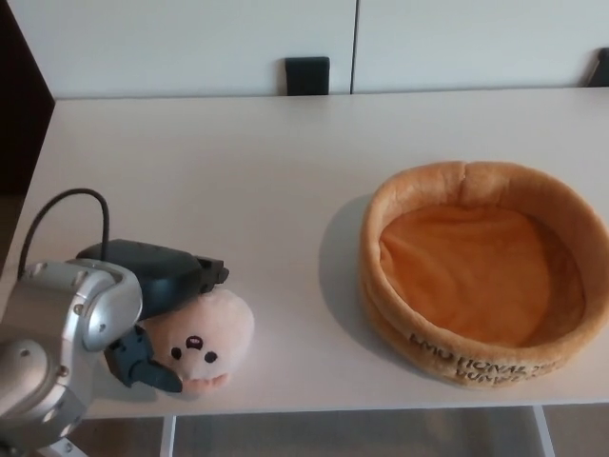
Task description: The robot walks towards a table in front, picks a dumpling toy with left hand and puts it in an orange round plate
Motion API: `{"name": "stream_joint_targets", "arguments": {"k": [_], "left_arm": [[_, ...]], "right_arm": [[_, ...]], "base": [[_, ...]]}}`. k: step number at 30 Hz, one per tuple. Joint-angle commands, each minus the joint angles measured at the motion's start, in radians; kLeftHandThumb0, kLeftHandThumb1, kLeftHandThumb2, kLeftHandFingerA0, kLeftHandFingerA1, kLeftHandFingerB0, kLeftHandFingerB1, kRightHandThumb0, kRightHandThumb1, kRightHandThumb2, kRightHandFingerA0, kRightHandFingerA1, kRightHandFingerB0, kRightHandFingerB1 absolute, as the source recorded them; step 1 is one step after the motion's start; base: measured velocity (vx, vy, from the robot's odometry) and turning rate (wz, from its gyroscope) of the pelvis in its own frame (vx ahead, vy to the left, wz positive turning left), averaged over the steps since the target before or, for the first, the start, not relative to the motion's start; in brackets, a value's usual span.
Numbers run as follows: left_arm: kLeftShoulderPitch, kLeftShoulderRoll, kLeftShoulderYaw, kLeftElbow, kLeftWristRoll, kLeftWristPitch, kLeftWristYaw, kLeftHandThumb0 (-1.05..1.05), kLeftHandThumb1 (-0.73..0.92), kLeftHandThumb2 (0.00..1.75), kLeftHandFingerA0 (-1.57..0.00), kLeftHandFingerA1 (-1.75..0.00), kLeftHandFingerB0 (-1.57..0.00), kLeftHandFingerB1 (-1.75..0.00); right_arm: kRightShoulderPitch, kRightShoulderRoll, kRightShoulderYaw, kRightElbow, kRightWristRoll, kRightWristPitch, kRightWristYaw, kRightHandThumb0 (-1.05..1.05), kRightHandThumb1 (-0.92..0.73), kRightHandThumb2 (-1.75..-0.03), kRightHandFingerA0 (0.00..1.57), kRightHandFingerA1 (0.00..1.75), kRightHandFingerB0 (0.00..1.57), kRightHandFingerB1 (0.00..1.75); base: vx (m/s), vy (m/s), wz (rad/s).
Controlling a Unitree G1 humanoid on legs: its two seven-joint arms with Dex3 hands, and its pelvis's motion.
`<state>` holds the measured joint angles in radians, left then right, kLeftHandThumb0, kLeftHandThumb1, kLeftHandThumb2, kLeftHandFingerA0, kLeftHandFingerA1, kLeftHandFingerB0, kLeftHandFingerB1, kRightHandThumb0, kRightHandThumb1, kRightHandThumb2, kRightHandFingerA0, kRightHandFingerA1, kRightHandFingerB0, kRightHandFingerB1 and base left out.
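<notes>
left hand: fingers spread around the dumpling toy, not clamped
dumpling toy: on surface, front-left edge
orange round plate: right side, well apart, empty

White table is taking up most of the view, its near edge running along the bottom. Pale wall is sitting behind it, a black block showing at the table's far edge.

bare table between dumpling toy and raised-rim plate
</notes>
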<state>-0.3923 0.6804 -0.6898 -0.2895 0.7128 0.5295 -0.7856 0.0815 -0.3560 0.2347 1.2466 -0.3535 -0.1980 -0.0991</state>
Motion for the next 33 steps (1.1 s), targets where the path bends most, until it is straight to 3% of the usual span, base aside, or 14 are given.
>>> {"name": "stream_joint_targets", "arguments": {"k": [1,15,16,17,18,20,21,22,23,24,28,29,31,33], "left_arm": [[0.011,-0.020,-0.021,0.035,0.061,-0.039,-0.019,-0.61,0.37,0.78,0.00,-0.14,0.00,-0.13],[0.058,-0.090,-0.017,0.044,0.118,-0.078,0.049,-0.59,0.38,0.75,-0.03,-0.20,0.00,-0.17],[0.068,-0.096,-0.010,0.043,0.114,-0.093,0.069,-0.54,0.34,0.71,-0.31,-0.48,0.00,-0.19],[0.074,-0.099,-0.006,0.042,0.111,-0.102,0.080,-0.54,0.34,0.71,-0.31,-0.48,0.00,-0.19],[0.088,-0.104,0.006,0.044,0.100,-0.127,0.107,-0.54,0.37,0.67,-0.63,-0.67,-0.07,-0.25],[0.099,-0.107,0.016,0.047,0.092,-0.147,0.125,-0.54,0.37,0.67,-0.63,-0.67,-0.07,-0.25],[0.120,-0.109,0.028,0.050,0.081,-0.174,0.163,-0.27,0.56,0.57,-0.73,-1.03,-0.25,-0.30],[0.151,-0.116,0.042,0.062,0.071,-0.214,0.225,-0.17,0.67,0.61,-0.64,-1.24,-0.57,-0.38],[0.163,-0.121,0.047,0.070,0.070,-0.229,0.250,-0.17,0.67,0.61,-0.64,-1.24,-0.57,-0.38],[0.176,-0.130,0.051,0.086,0.073,-0.247,0.287,-0.26,0.60,0.58,-0.80,-0.93,-0.79,-0.47],[0.202,-0.151,0.068,0.121,0.082,-0.292,0.364,-0.28,0.61,0.58,-0.76,-1.09,-0.79,-0.47],[0.216,-0.156,0.077,0.145,0.082,-0.331,0.419,-0.27,0.63,0.59,-0.73,-1.21,-0.72,-0.46],[0.228,-0.157,0.089,0.167,0.080,-0.370,0.466,-0.28,0.65,0.59,-0.75,-1.12,-0.73,-0.46],[0.241,-0.165,0.107,0.184,0.077,-0.393,0.507,-0.29,0.64,0.60,-0.74,-1.23,-0.72,-0.46]], "right_arm": [[-0.004,-0.011,-0.007,-0.003,0.003,0.009,0.008,-0.06,-0.52,-0.54,0.61,0.49,0.48,0.40],[-0.009,-0.013,-0.013,-0.003,0.006,0.001,0.010,-0.05,-0.51,-0.54,0.62,0.50,0.49,0.41],[-0.009,-0.012,-0.016,-0.004,0.009,0.002,0.011,-0.03,-0.51,-0.53,0.65,0.51,0.50,0.41],[-0.009,-0.011,-0.018,-0.005,0.011,0.003,0.011,-0.03,-0.51,-0.53,0.65,0.51,0.50,0.41],[-0.009,-0.010,-0.018,-0.005,0.011,0.006,0.012,-0.04,-0.51,-0.53,0.64,0.50,0.49,0.41],[-0.010,-0.010,-0.017,-0.005,0.009,0.009,0.014,-0.04,-0.51,-0.53,0.64,0.50,0.49,0.41],[-0.011,-0.010,-0.016,-0.004,0.007,0.007,0.013,-0.05,-0.51,-0.54,0.63,0.49,0.49,0.41],[-0.013,-0.010,-0.012,-0.004,0.003,0.005,0.012,-0.09,-0.52,-0.55,0.61,0.49,0.48,0.41],[-0.015,-0.010,-0.010,-0.003,0.000,0.006,0.012,-0.09,-0.52,-0.55,0.61,0.49,0.48,0.41],[-0.017,-0.010,-0.009,-0.001,0.000,0.005,0.013,-0.09,-0.52,-0.55,0.63,0.50,0.48,0.41],[-0.024,-0.010,-0.011,0.004,0.003,0.001,0.014,-0.10,-0.52,-0.55,0.64,0.50,0.48,0.41],[-0.025,-0.012,-0.007,0.000,0.000,0.005,0.013,-0.12,-0.54,-0.56,0.64,0.50,0.48,0.41],[-0.025,-0.012,-0.009,0.000,0.002,0.005,0.012,-0.11,-0.54,-0.56,0.64,0.50,0.48,0.41],[-0.025,-0.011,-0.010,-0.001,0.004,0.005,0.013,-0.12,-0.54,-0.57,0.65,0.51,0.48,0.42]], "base": [[0.00,0.000,0.00],[0.00,0.000,0.00],[0.00,0.000,0.00],[0.00,0.000,0.00],[0.00,0.000,0.00],[0.00,0.000,0.00],[0.00,0.000,0.00],[0.00,0.000,0.00],[0.00,0.000,0.00],[0.00,0.000,0.00],[0.00,0.000,0.00],[0.00,0.000,0.00],[0.00,0.000,0.00],[0.00,0.000,0.00]]}}
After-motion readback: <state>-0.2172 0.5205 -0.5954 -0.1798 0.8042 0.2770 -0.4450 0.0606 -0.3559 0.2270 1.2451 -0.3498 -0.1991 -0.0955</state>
